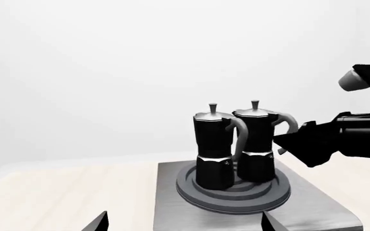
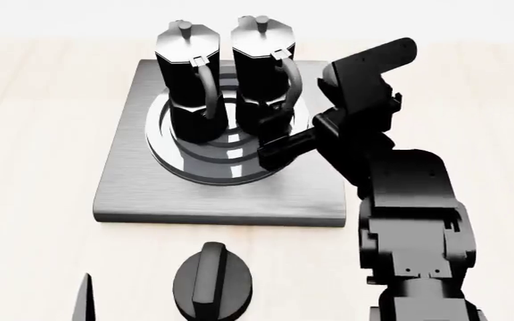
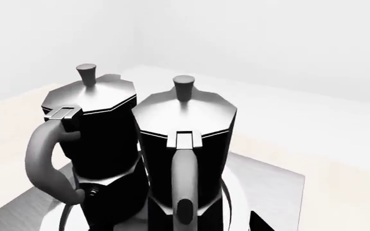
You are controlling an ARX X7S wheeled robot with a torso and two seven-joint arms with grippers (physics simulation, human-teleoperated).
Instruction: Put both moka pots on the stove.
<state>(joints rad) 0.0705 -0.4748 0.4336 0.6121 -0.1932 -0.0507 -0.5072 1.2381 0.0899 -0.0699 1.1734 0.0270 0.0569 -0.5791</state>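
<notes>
The light is bright and even in all three views, and the pale wooden tabletop is nearly washed out to white, with almost no cast shadows. White glare lies on the dark raised burner rings of the brushed grey square stove and on the silvery lids of the two glossy black faceted moka pots. The pictures are sharp, with clean edges, no blur and no visible bending near the borders.

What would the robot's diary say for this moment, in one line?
moka pots: both upright on stove burner rings | right gripper: beside right pot's handle, grip unclear | left gripper: low, away
</notes>
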